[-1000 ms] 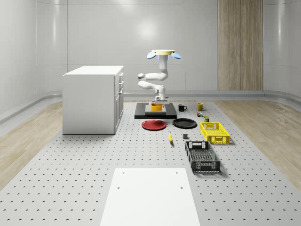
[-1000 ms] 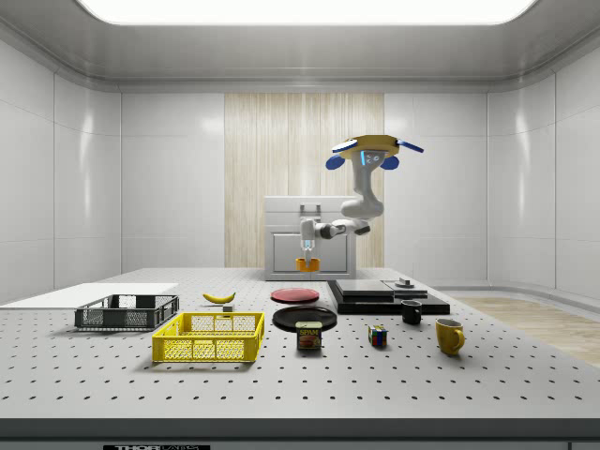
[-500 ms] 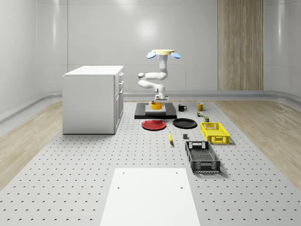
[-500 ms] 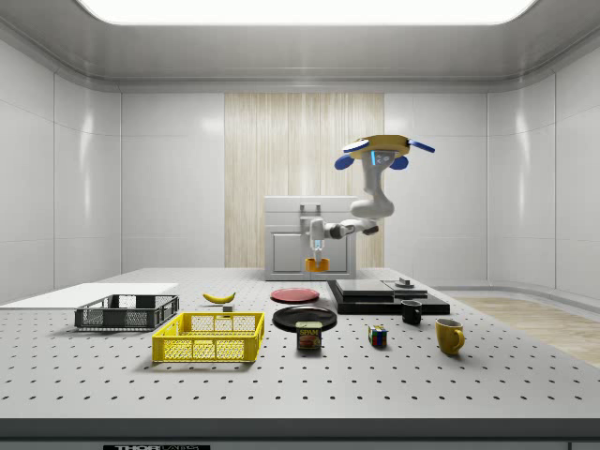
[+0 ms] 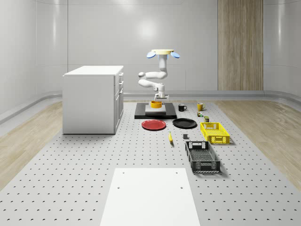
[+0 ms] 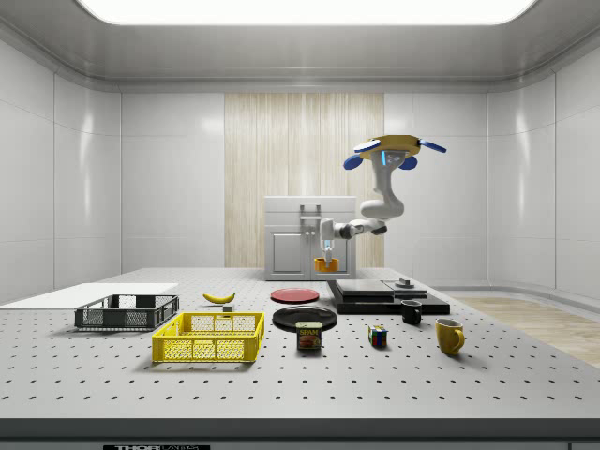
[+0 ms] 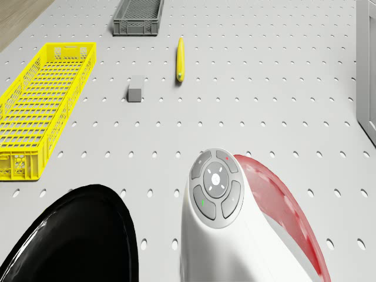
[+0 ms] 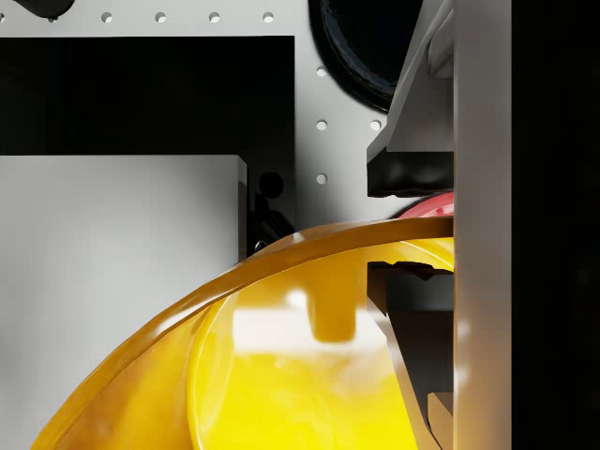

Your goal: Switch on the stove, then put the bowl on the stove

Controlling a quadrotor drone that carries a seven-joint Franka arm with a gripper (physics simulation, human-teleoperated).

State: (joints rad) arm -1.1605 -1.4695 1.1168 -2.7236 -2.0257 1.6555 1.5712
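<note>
The whole-scene camera looked from high toward twelve o'clock; the side camera faced across, both sharing the stove (image 5: 155, 112) and drone (image 6: 394, 148).

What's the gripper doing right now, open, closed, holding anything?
Gripper: shut on the bowl rim, short of the stove.

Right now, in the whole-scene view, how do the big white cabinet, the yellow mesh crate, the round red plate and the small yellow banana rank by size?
1. White cabinet
2. Yellow mesh crate, nearer the camera, so its lead over the plate is unsure
3. Round red plate
4. Yellow banana
</note>
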